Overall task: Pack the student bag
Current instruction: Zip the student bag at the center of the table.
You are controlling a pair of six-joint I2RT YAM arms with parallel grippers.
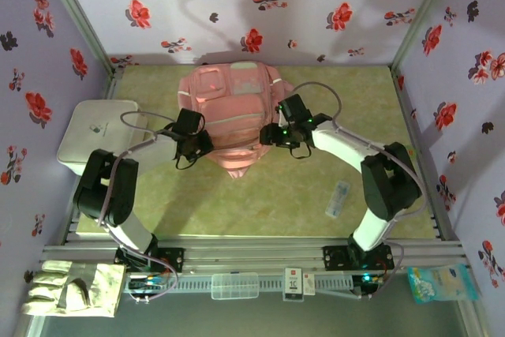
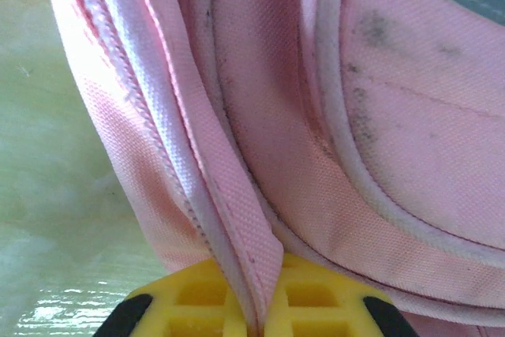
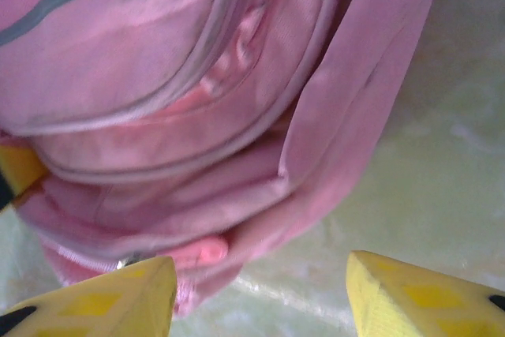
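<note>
Left fingers [image 2: 197, 299] pressed together, right fingers [image 3: 118, 297] spread well apart.

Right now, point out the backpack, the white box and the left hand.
backpack [image 1: 229, 104]: top view, middle of its pink front.
white box [image 1: 95, 128]: top view, its lid.
left hand [image 2: 256, 309]: left wrist view, between the yellow fingertips pinching a backpack seam.

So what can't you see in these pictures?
- Inside the bag: top view, its own fabric covers it.
- Bag's sides: top view, the left gripper and right gripper hide them.
- Small white thing on the table: top view, too small to name.
- Left gripper's fingers: left wrist view, cut off by the bottom edge.
- Whether the bag is zipped: right wrist view, too blurred.
</note>
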